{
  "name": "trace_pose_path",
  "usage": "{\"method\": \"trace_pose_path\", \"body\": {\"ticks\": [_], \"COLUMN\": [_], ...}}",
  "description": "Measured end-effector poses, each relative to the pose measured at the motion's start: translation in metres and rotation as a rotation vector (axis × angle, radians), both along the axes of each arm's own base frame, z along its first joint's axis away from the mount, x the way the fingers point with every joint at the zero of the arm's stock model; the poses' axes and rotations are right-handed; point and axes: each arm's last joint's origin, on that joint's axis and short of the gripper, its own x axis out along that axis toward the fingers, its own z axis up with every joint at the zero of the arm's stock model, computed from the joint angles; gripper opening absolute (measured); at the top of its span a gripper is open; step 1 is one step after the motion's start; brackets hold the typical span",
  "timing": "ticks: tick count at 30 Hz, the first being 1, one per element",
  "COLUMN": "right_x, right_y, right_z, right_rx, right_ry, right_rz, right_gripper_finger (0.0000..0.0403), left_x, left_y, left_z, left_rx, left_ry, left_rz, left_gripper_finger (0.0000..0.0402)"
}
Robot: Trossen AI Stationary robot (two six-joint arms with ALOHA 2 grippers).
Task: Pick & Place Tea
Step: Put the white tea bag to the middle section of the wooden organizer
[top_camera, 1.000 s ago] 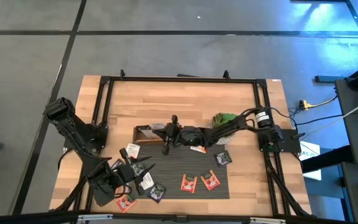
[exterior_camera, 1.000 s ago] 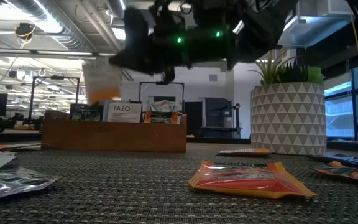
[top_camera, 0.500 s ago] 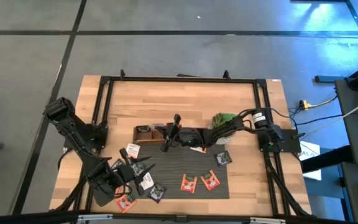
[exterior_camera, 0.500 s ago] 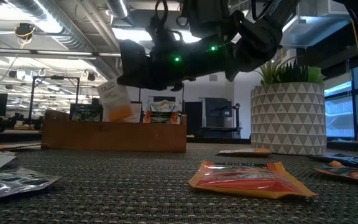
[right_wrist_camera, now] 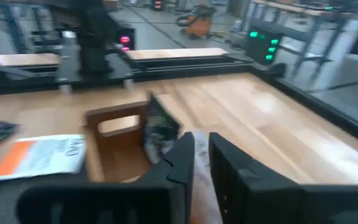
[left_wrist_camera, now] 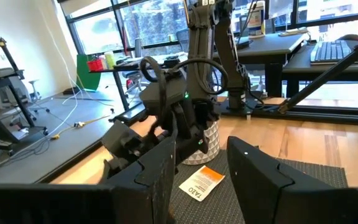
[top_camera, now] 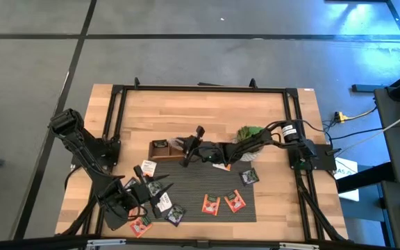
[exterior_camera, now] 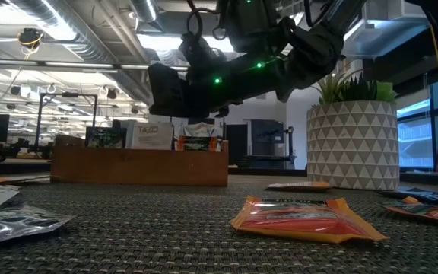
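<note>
Wooden table carried a dark ribbed mat, and the long wooden tray lay along the mat's far edge. This tray served as the reference for what follows.

Right gripper was extended over the tray. In its wrist view the two fingers stood a narrow gap apart, with a white sachet between them. They hung above an open compartment, beside a dark sachet standing upright in the tray. A white-and-orange sachet lay flat on the mat just beside the tray.

From table height, several sachets stood upright in the tray, among them a white one.

Left gripper sat high at the near left corner of the mat, well apart from the tray. Its fingers stood moderately apart and held nothing.

Loose tea lay on the mat on the near side of the tray: two orange-red sachets towards the middle, a dark one to the right, and a cluster around the left gripper. A potted plant stood just beyond the tray's right end.
</note>
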Motion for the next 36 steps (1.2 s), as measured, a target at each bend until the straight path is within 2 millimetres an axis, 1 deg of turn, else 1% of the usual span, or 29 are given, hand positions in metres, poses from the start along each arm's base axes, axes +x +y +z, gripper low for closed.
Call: {"method": "trace_pose_path", "body": {"ticks": [5, 8, 9, 11, 14, 16, 18, 20, 22, 25, 27, 31, 33, 36], "right_x": [-0.001, -0.003, -0.003, -0.004, -0.009, -0.014, -0.017, -0.021, -0.021, -0.020, -0.018, -0.016, -0.015, -0.015], "right_y": [-0.004, -0.002, 0.001, 0.013, 0.036, 0.051, 0.062, 0.066, 0.066, 0.055, 0.044, 0.026, 0.022, 0.021], "right_z": [0.002, 0.009, 0.012, 0.019, 0.024, 0.027, 0.025, 0.018, 0.010, 0.001, 0.000, -0.001, -0.001, -0.002], "right_rx": [-0.036, -0.086, -0.106, -0.167, -0.243, -0.252, -0.247, -0.240, -0.221, -0.204, -0.193, -0.184, -0.169, -0.144], "right_ry": [0.001, 0.016, 0.022, 0.061, 0.147, 0.181, 0.225, 0.294, 0.335, 0.369, 0.376, 0.387, 0.382, 0.389], "right_rz": [-0.103, -0.102, -0.073, 0.045, 0.254, 0.372, 0.455, 0.483, 0.476, 0.391, 0.328, 0.280, 0.268, 0.310], "right_gripper_finger": [0.0099, 0.0112, 0.0114, 0.0116, 0.0117, 0.0117, 0.0117, 0.0117, 0.0117, 0.0117, 0.0117, 0.0117, 0.0117, 0.0117], "left_x": [0.000, 0.001, 0.001, 0.002, 0.005, 0.009, 0.013, 0.017, 0.021, 0.026, 0.029, 0.031, 0.031, 0.031], "left_y": [0.000, -0.001, -0.002, -0.003, -0.005, -0.004, -0.001, 0.002, 0.005, 0.010, 0.011, 0.014, 0.014, 0.013], "left_z": [0.000, -0.001, -0.001, -0.002, -0.005, -0.007, -0.010, -0.011, -0.012, -0.013, -0.013, -0.013, -0.013, -0.013], "left_rx": [-0.017, -0.022, -0.027, -0.042, -0.098, -0.139, -0.172, -0.192, -0.202, -0.215, -0.226, -0.258, -0.261, -0.261], "left_ry": [-0.003, 0.012, 0.018, 0.034, 0.074, 0.114, 0.141, 0.154, 0.162, 0.178, 0.187, 0.191, 0.192, 0.193], "left_rz": [-0.015, -0.057, -0.077, -0.133, -0.269, -0.360, -0.398, -0.402, -0.400, -0.419, -0.437, -0.452, -0.455, -0.457], "left_gripper_finger": [0.0143, 0.0143, 0.0143, 0.0143, 0.0143, 0.0143, 0.0143, 0.0143, 0.0143, 0.0143, 0.0143, 0.0143, 0.0143, 0.0143]}}
